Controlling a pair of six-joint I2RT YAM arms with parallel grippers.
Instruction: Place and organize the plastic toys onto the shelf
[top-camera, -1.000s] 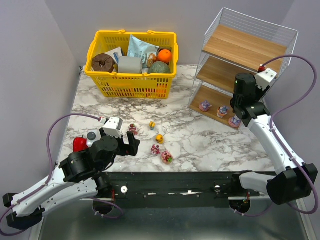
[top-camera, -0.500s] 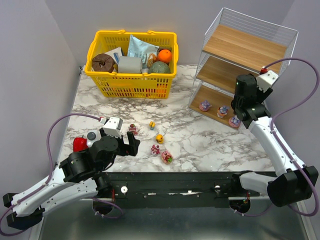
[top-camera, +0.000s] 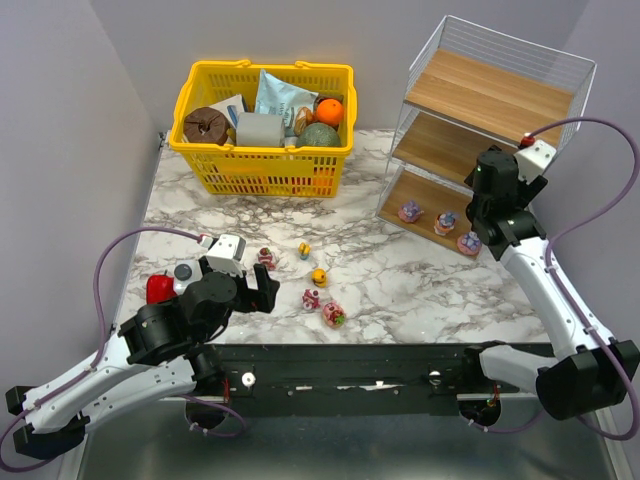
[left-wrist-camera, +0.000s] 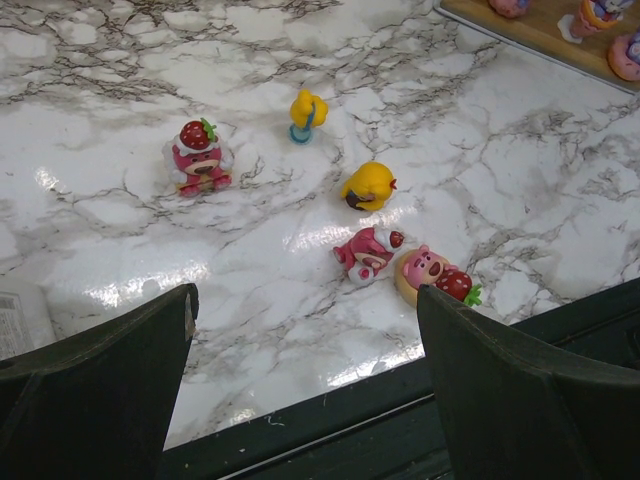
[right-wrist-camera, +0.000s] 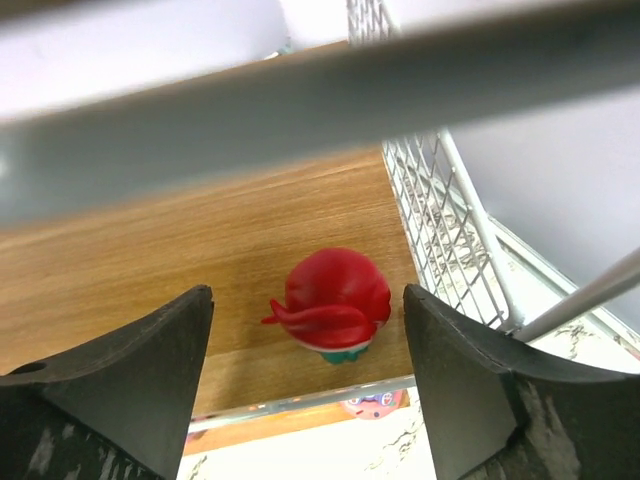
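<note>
Five small toys lie on the marble: a pink strawberry bear, a small yellow figure, a yellow duck and two pink figures. Three toys stand on the bottom board of the white wire shelf. My right gripper is open at the middle tier. In the right wrist view its jaws stand on either side of a red toy that rests on the wooden board without touching it. My left gripper is open and empty above the table's near edge, with the toys ahead of it.
A yellow basket full of items stands at the back left. A red pepper-like object and a white bottle with a grey cap lie beside my left arm. The black rail runs along the front edge.
My right gripper has shifted slightly right at the shelf's middle tier. The left arm and the toys on the table have not moved.
</note>
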